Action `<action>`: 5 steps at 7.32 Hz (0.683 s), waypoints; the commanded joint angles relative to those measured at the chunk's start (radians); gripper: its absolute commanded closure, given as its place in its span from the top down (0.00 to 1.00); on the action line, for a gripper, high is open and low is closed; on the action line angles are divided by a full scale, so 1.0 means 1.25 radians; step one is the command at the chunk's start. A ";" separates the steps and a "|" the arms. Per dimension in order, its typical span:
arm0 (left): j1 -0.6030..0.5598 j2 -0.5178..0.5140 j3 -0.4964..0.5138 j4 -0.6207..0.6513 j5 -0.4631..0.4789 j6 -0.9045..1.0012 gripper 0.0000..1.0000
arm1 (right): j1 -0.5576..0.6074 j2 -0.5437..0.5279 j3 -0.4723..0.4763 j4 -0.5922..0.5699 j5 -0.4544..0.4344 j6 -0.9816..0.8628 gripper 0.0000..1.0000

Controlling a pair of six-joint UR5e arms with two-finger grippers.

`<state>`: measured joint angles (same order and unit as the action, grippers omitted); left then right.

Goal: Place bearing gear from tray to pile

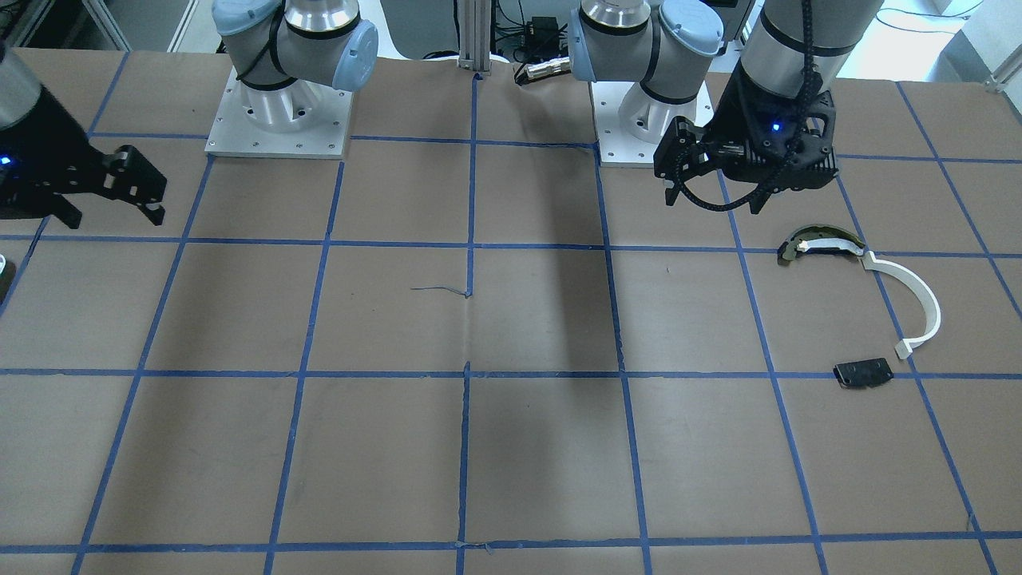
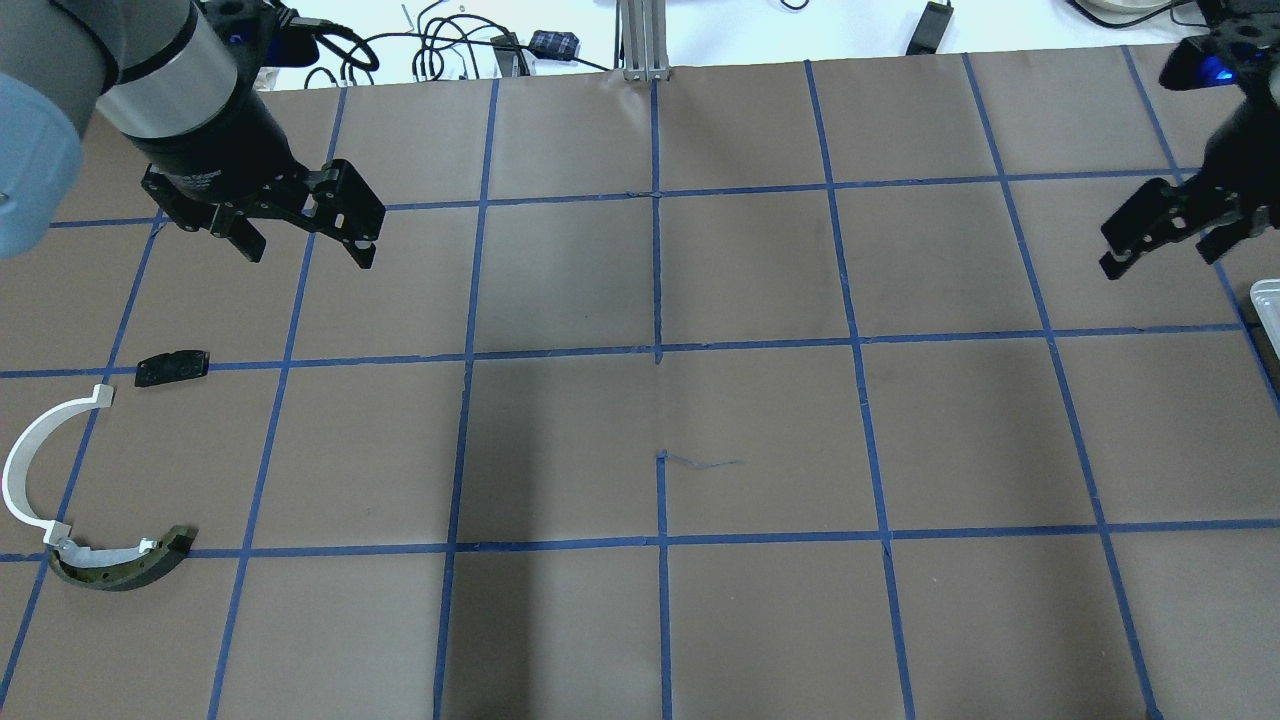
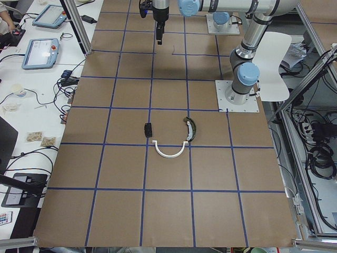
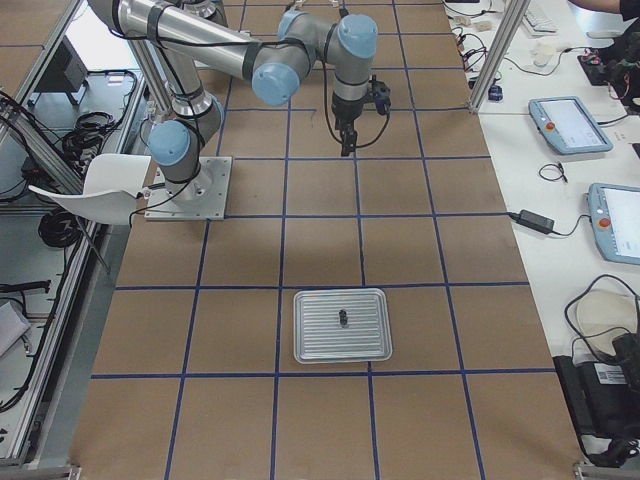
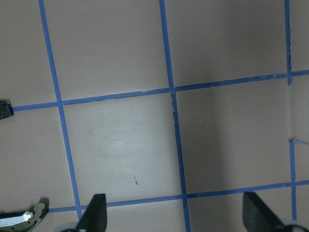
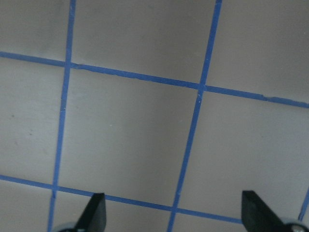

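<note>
Pile (image 2: 62,545): three parts, one strip (image 1: 932,313), one arc (image 2: 125,572), one plate (image 2: 172,367), well apart from the tray.
Left gripper (image 2: 308,250): jaws wide, empty, far from the tray.
Right gripper (image 2: 1160,255): jaws wide, empty, near the tray.
Tray (image 4: 300,352): one, with one gear (image 4: 342,318) at its middle.
Progress: nothing done yet; pickup, carry and drop all remain.

Matt brown paper, faintly creased, covers the table (image 2: 760,420), with lines of blue tape (image 2: 655,270) stuck across it; tray (image 4: 318,342) of dull silver metal; curved strip (image 1: 928,302) of smooth white plastic with a slight sheen; arc piece (image 2: 125,572) dark and matt under a cream top; small plate (image 2: 172,367) matt black.
</note>
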<state>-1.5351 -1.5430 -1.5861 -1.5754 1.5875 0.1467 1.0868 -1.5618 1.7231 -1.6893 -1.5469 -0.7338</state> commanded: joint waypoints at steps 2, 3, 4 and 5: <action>0.001 0.000 0.001 0.002 0.000 0.003 1.00 | -0.210 0.115 0.006 -0.146 -0.006 -0.526 1.00; 0.001 0.000 0.001 0.002 0.000 0.002 1.00 | -0.241 0.154 0.005 -0.161 -0.052 -0.603 1.00; 0.001 0.000 0.001 0.002 0.000 0.002 1.00 | -0.280 0.184 0.003 -0.197 -0.050 -0.745 1.00; 0.001 0.000 0.001 0.002 0.000 0.002 1.00 | -0.296 0.222 0.002 -0.281 -0.049 -0.901 1.00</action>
<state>-1.5340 -1.5431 -1.5847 -1.5725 1.5876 0.1489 0.7564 -1.3418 1.7276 -1.9395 -1.6027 -1.6307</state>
